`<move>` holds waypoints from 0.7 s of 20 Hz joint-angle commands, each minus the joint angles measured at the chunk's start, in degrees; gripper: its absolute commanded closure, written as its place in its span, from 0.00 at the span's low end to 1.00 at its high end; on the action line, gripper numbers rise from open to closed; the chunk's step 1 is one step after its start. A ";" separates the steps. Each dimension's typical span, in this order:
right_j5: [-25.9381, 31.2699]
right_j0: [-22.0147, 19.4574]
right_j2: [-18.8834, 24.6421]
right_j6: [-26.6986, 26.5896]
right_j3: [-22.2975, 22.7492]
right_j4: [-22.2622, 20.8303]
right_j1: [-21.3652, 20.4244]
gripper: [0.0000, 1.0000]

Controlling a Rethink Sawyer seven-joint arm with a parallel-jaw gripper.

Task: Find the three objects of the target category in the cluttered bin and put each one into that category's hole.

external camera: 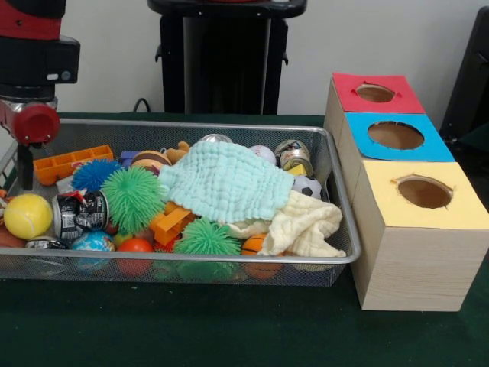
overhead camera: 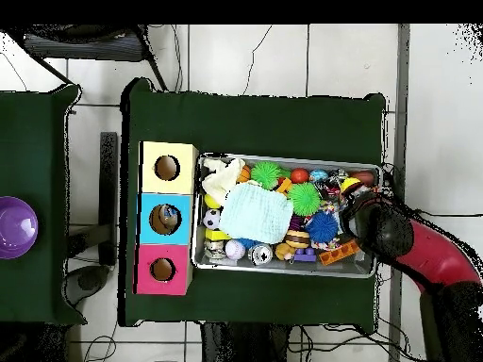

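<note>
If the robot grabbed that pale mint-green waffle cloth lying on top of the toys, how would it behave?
The mint-green waffle-textured cloth would probably be floppy: it drapes and creases over the toys beneath. It looks thin, so likely light. Lifted by one corner it would probably hang and drag over the cream cloth in the silver wire-mesh bin.

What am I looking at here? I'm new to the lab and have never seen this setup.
It is a robot arm, red and black, working at a green table. One picture is taken from across the table, facing the robot; the other looks straight down from above. On the table sits a wire-mesh bin full of clutter: balls, spiky green and blue toys, cans, orange blocks and two cloths. Beside it stand three wooden boxes with red, blue and yellow tops, each with a round hole. The arm hangs over one end of the bin. Its gripper is closed, and it holds nothing.
</note>
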 commanded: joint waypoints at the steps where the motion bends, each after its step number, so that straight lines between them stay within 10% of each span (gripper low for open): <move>1: 6.63 1.25 0.11 4.93 3.34 2.79 -2.00 1.00; 14: 3.26 2.88 0.17 3.44 -4.89 2.71 4.23 1.00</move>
